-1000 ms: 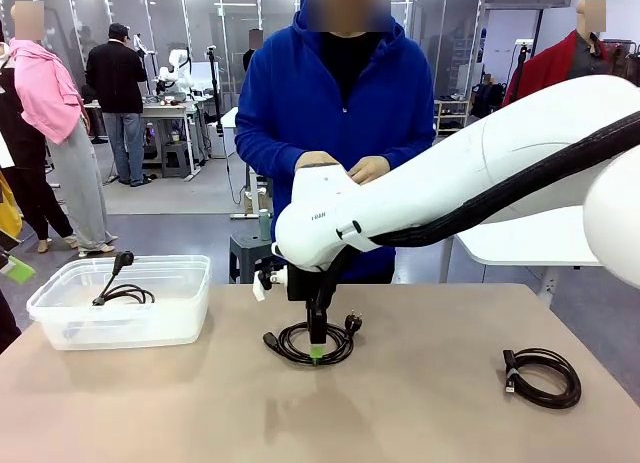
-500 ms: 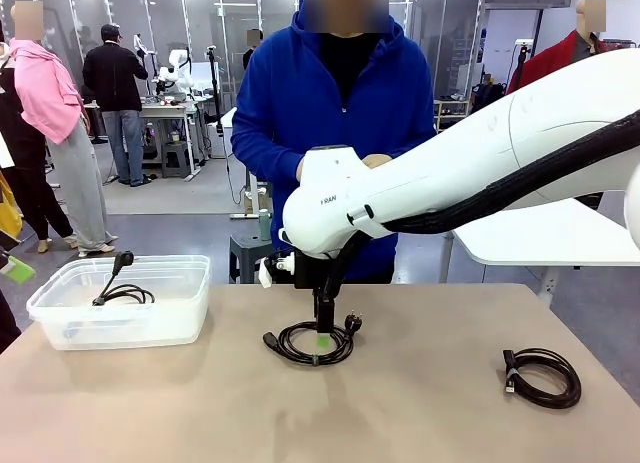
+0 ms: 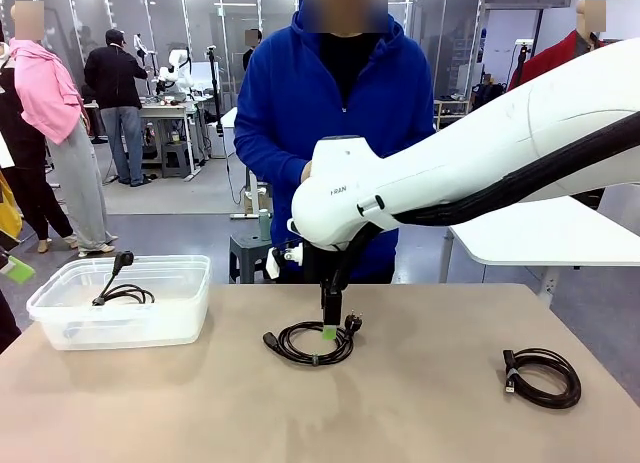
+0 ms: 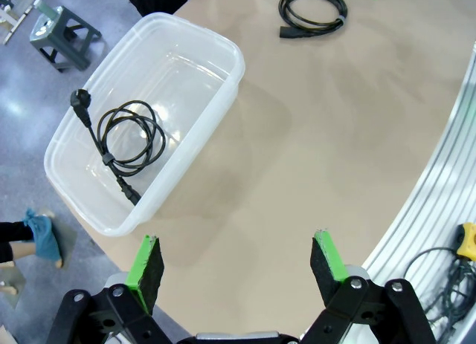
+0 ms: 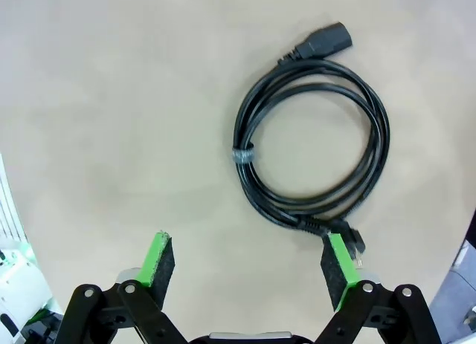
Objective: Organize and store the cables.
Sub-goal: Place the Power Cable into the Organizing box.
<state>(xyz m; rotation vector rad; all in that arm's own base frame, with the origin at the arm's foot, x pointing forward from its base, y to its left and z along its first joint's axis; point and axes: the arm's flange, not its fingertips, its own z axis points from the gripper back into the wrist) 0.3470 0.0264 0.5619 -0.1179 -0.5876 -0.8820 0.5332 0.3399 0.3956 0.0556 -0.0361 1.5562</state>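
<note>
We see right tool (image 5: 249, 258) open over middle cable (image 5: 239, 155) on desk (image 5: 111, 99), left tool (image 4: 235, 241) open near bin (image 4: 202, 131) with second cable (image 4: 108, 158)

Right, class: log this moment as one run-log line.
right pincer: open, above middle cable; left pincer: open; bin: stored cable inside; right-side cable: on table

floor (image 3: 190, 198): grey | walls: glass panels (image 3: 170, 13) | furniture: white table (image 3: 530, 238), grey stool (image 3: 250, 251)

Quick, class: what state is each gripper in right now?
Left gripper: open, holding nothing.
Right gripper: open, holding nothing, over a coiled cable.
</note>
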